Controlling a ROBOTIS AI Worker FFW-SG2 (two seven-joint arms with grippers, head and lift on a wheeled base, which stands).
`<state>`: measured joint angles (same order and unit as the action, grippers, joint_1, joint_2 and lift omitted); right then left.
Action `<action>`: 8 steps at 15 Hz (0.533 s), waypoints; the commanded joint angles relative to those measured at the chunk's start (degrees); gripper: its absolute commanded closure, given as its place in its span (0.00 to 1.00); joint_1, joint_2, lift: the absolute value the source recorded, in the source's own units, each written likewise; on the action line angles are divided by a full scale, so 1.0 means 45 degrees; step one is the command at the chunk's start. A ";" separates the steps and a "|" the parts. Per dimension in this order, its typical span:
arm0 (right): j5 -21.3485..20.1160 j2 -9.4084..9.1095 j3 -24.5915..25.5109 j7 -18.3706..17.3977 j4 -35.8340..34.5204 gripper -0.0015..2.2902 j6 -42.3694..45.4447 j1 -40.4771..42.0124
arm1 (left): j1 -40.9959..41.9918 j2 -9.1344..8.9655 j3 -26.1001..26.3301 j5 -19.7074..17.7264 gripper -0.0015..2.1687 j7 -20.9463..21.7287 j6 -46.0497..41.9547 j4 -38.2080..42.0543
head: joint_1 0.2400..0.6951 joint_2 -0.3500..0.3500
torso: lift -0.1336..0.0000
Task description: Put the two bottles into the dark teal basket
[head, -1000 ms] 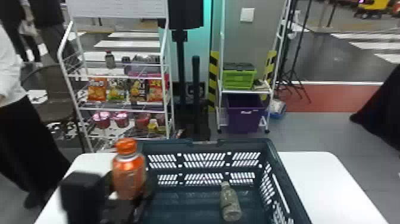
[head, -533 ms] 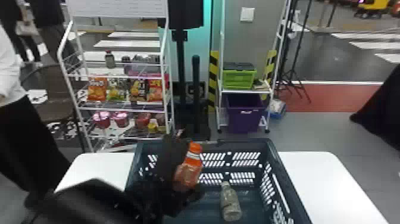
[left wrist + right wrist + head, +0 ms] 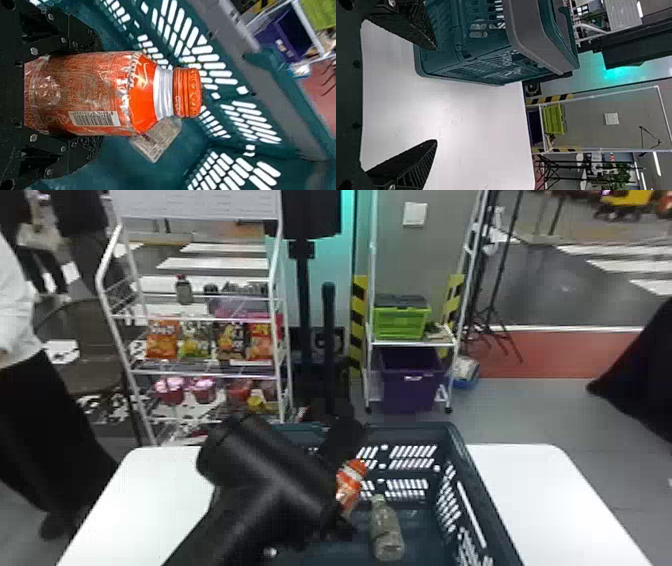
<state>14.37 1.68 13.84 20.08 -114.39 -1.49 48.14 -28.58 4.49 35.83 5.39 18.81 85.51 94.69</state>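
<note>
In the head view my left gripper (image 3: 337,522) is over the dark teal basket (image 3: 475,510), holding the orange bottle (image 3: 351,482) inside its walls. The left wrist view has the left gripper (image 3: 63,95) shut on the orange bottle (image 3: 107,93), one finger on each side, orange cap pointing away. The greyish bottle (image 3: 386,530) lies on the basket floor, just right of the orange one; in the left wrist view this second bottle (image 3: 156,138) is partly hidden behind it. My right gripper (image 3: 433,95) stands open beside the basket (image 3: 482,59), nothing between its fingers.
The basket stands on a white table (image 3: 540,490), with tabletop on both sides. Beyond are a snack rack (image 3: 200,370) at left and a shelf with a green crate (image 3: 401,321) and a purple bin (image 3: 410,382).
The left arm has swung right, carrying the orange bottle from the basket's left side to over its inside and then lower, tilting it. The greyish bottle has not moved.
</note>
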 commanded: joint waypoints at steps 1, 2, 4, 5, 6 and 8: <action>0.0030 -0.0021 0.0050 0.0050 -0.0028 0.02 -0.0012 0.0006 | -0.0173 -0.0198 0.0045 0.0091 0.07 -0.0215 0.0052 -0.0515 | 0.57 0.50 | 1.00; 0.0030 -0.0041 0.0050 0.0050 -0.0048 0.02 0.0027 0.0006 | -0.0134 -0.0179 0.0045 0.0052 0.00 -0.0547 0.0052 -0.0437 | 0.57 0.50 | 1.00; 0.0010 -0.0197 0.0050 0.0167 -0.0126 0.02 0.0222 0.0026 | 0.0081 -0.0042 -0.0053 -0.0085 0.00 -0.0977 0.0052 0.0305 | 0.57 0.50 | 1.00; 0.0010 -0.0334 0.0069 0.0343 -0.0204 0.02 0.0417 0.0065 | 0.0276 0.0056 -0.0209 -0.0202 0.00 -0.1406 0.0052 0.1067 | 0.57 0.50 | 1.00; 0.0010 -0.0384 0.0069 0.0363 -0.0263 0.02 0.1081 0.0143 | 0.0686 0.0212 -0.0580 -0.0300 0.00 -0.1856 0.0052 0.1907 | 0.57 0.50 | 1.00; 0.0010 -0.0384 0.0089 0.0636 -0.0595 0.02 0.1824 0.0358 | 0.2034 0.0427 -0.1830 -0.0788 0.00 -0.3008 0.0052 0.4251 | 0.57 0.50 | 1.00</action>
<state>14.41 0.05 14.17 22.53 -116.13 4.47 49.12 -23.29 5.66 31.08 3.31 6.76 85.75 107.10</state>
